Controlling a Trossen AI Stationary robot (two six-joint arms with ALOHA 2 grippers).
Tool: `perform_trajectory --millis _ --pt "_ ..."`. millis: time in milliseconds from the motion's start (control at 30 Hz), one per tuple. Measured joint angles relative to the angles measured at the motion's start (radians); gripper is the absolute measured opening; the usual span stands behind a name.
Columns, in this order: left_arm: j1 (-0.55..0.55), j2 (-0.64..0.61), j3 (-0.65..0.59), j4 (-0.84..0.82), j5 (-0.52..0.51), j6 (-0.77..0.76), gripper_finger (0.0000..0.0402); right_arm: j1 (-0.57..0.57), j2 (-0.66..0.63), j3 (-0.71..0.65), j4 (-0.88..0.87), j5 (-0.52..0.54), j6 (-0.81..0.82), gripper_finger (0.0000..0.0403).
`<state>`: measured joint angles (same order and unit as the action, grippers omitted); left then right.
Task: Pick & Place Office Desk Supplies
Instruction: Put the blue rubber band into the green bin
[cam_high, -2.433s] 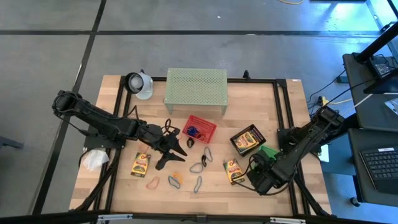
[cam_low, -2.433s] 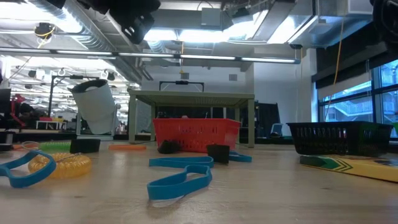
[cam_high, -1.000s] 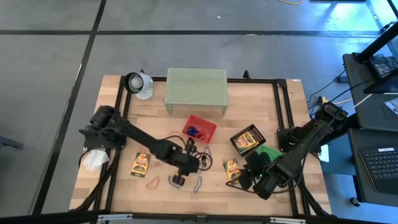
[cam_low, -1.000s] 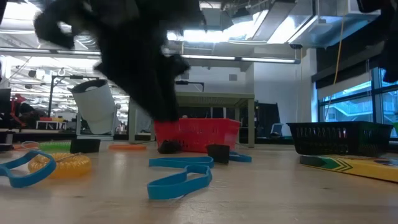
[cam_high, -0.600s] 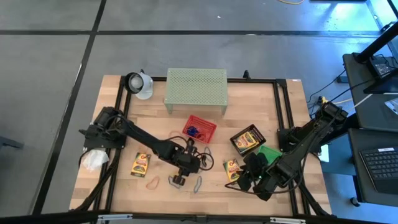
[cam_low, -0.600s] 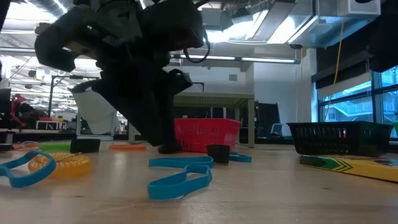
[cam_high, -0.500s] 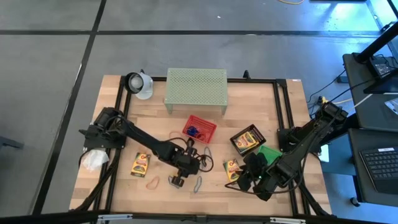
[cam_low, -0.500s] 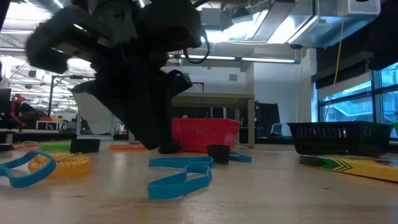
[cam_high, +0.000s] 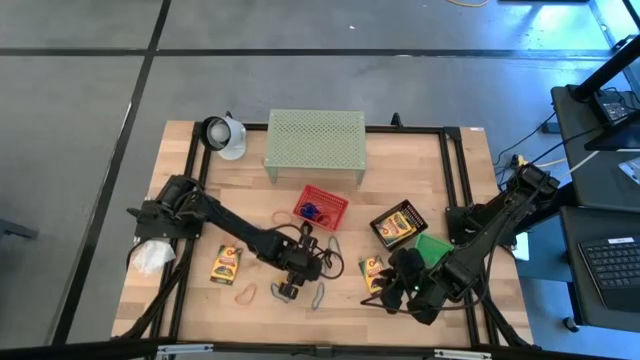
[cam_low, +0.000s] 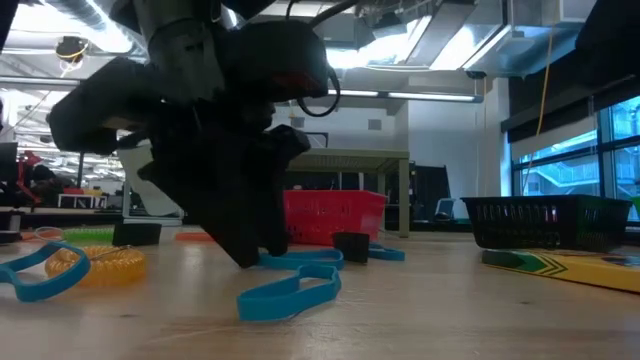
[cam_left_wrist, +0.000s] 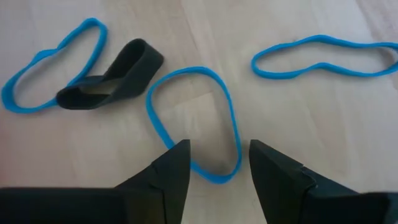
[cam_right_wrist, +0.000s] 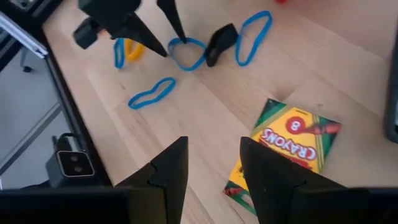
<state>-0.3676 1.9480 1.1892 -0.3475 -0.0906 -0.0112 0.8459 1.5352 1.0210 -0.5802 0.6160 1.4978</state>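
Jaws of the left gripper (cam_left_wrist: 213, 163) stood apart astride a blue rubber band (cam_left_wrist: 194, 122).
Grasp pending; closing on it seemed next.

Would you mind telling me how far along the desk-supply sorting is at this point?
Early on. Done: some blue items lie in the red basket, crayons in the black tray. In hand: nothing; the open left gripper straddles a blue loop. Left: other loops, the black band and crayon boxes, near the open right gripper.
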Motion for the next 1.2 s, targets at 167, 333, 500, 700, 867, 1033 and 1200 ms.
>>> perform_trajectory --millis 167,333,500,700,867,1033,1200 --pt "0.005 0.024 0.004 0.004 0.052 -0.012 0.0135 0.0 0.0 0.0 0.044 0.008 -0.034 0.0146" --pt "0.004 0.054 0.007 -0.004 0.071 -0.018 0.0092 0.0 0.0 0.0 0.1 0.032 -0.077 0.0146" --pt "0.004 0.053 0.006 -0.012 0.082 -0.073 0.0016 -0.001 0.0 0.0 0.162 0.054 -0.131 0.0146" --pt "0.003 0.053 0.007 -0.017 0.116 -0.092 0.0002 -0.001 0.0 0.0 0.203 0.076 -0.175 0.0146" --pt "-0.006 0.007 0.001 -0.03 0.116 -0.118 0.0002 -0.001 0.0 0.0 0.207 0.099 -0.176 0.0146" --pt "-0.013 -0.095 -0.001 -0.05 0.138 -0.125 0.0001 -0.001 0.0 0.0 0.217 0.107 -0.198 0.0146" --pt "-0.017 -0.188 -0.001 -0.045 0.12 -0.126 0.0001 -0.002 0.0 0.0 0.297 0.147 -0.326 0.0146"
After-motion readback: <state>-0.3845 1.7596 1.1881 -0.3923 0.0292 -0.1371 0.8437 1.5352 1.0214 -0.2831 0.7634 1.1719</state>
